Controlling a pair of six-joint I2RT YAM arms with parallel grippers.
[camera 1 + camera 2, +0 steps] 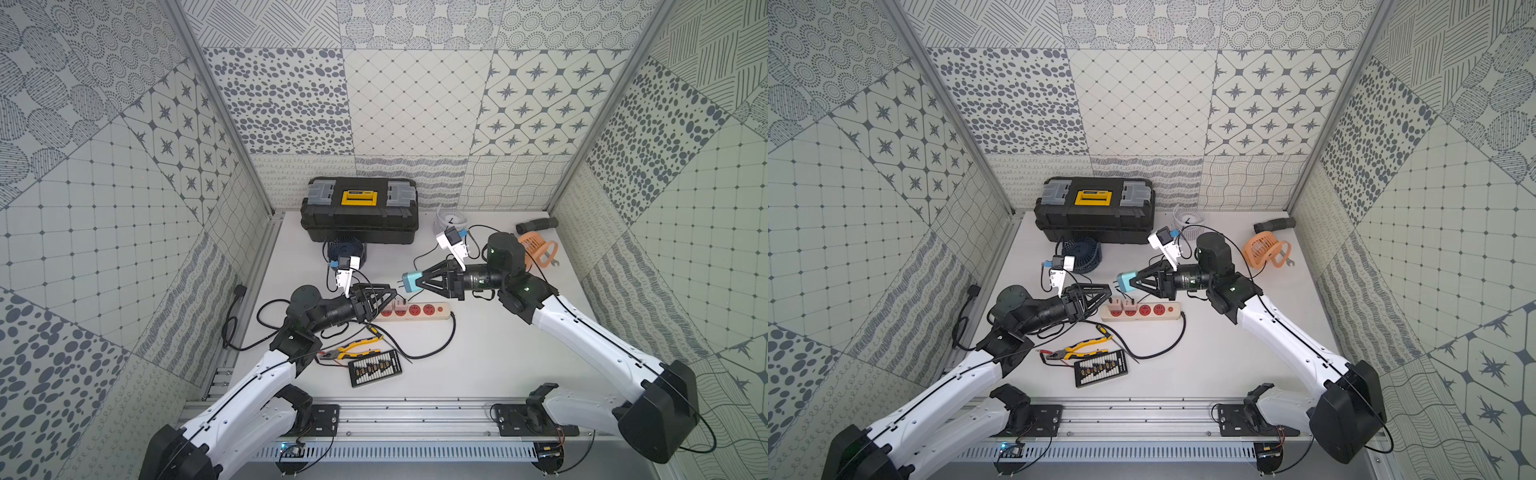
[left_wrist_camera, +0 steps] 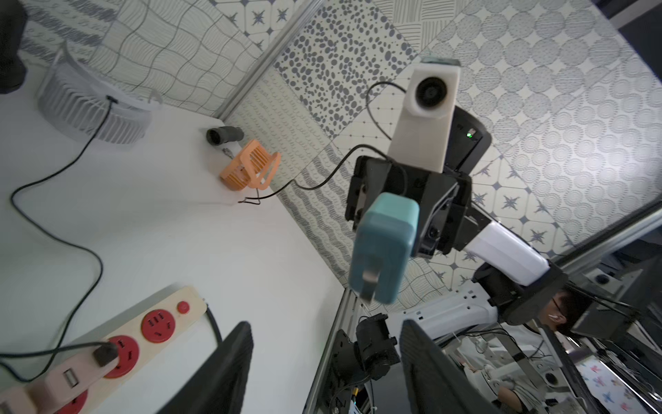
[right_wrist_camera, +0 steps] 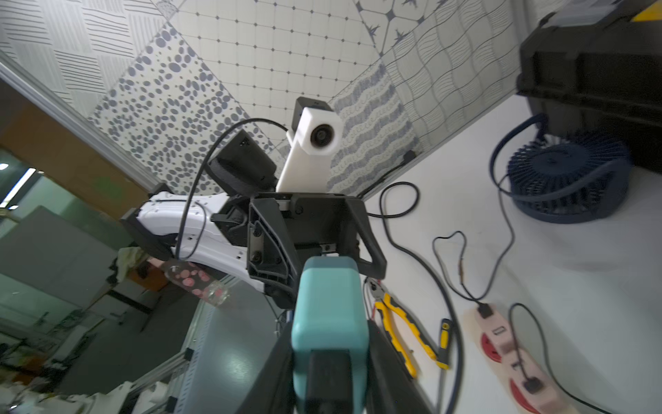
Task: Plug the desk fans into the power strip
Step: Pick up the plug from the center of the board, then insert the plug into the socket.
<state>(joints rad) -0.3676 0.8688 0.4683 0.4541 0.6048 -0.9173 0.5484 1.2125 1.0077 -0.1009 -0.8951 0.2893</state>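
The right gripper (image 1: 420,283) grips the teal plug (image 1: 409,282), prongs pointing sideways, above the power strip (image 1: 434,311), which lies mid-desk. The left gripper (image 2: 324,326) stands open and empty at the strip's left end. Best now, I judge — tip the prongs downward, line them up over 1 of the 2 free sockets (image 1: 428,309), then press straight while the left steadies the strip.

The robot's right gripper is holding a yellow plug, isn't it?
Not quite. The right gripper is holding a plug, but the plug is teal-blue, not yellow. Both top views show it, and the left wrist view shows it close up.
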